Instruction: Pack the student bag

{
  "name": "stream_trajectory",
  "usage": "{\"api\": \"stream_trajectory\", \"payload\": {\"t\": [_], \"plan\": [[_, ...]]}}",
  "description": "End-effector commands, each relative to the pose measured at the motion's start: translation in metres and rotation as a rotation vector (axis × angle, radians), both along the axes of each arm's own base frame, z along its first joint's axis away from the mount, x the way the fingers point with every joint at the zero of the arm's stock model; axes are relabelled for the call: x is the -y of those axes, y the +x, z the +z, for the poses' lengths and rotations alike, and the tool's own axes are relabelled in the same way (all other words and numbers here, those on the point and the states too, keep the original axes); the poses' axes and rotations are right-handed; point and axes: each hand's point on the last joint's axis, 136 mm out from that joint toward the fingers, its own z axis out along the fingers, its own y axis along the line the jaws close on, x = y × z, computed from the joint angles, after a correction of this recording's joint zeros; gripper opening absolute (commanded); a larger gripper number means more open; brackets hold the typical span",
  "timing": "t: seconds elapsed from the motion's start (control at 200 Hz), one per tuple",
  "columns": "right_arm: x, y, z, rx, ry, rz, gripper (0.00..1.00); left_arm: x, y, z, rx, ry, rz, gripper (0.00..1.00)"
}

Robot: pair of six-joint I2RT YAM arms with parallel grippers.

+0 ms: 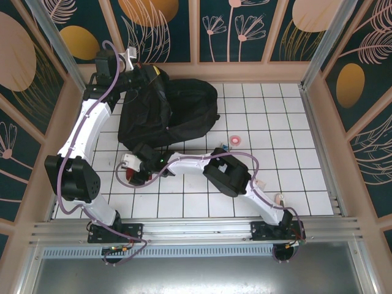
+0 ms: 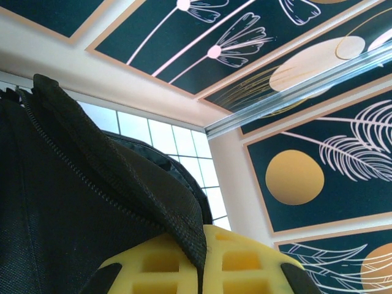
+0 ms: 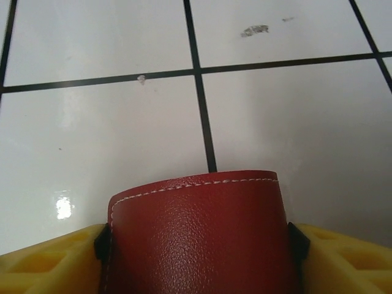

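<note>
The student bag (image 1: 168,113), a large black soft backpack, lies at the back left of the white tiled table. My left gripper (image 1: 150,75) is at its far top edge. In the left wrist view the yellow fingers of that gripper (image 2: 205,269) are shut on a zippered edge of the bag's black fabric (image 2: 92,202). My right gripper (image 1: 131,173) reaches left, just in front of the bag. A red leather case (image 3: 196,214) with white stitching sits between its yellow fingers (image 3: 349,257), bowed upward, and the pads press on both its sides, just above the tiles.
A small pink round thing (image 1: 236,139) lies on the tiles right of the bag. Another small pale thing (image 1: 280,198) sits near the right arm's base. Patterned walls (image 1: 245,30) close the table at the back and both sides.
</note>
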Motion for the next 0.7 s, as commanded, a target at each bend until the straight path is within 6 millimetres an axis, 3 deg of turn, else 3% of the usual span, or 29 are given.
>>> {"api": "stream_trajectory", "payload": {"t": [0.0,0.145,0.31,0.48,0.696], "plan": [[0.047,0.003,-0.04,-0.042,-0.164,-0.109,0.7,-0.003,-0.011,0.051,0.158,-0.039,-0.02,0.0],[0.06,0.001,-0.011,-0.048,-0.105,-0.156,0.67,-0.001,-0.013,0.052,0.157,-0.051,-0.028,0.0],[0.078,-0.007,0.042,-0.054,0.011,-0.202,0.67,-0.001,-0.015,0.052,0.158,-0.052,-0.03,0.01],[0.103,-0.009,0.113,-0.025,0.16,-0.26,0.69,-0.004,-0.018,0.053,0.157,-0.051,-0.018,0.01],[0.146,0.018,0.21,-0.003,0.37,-0.393,0.69,-0.006,-0.024,0.059,0.167,-0.044,-0.006,0.01]]}}
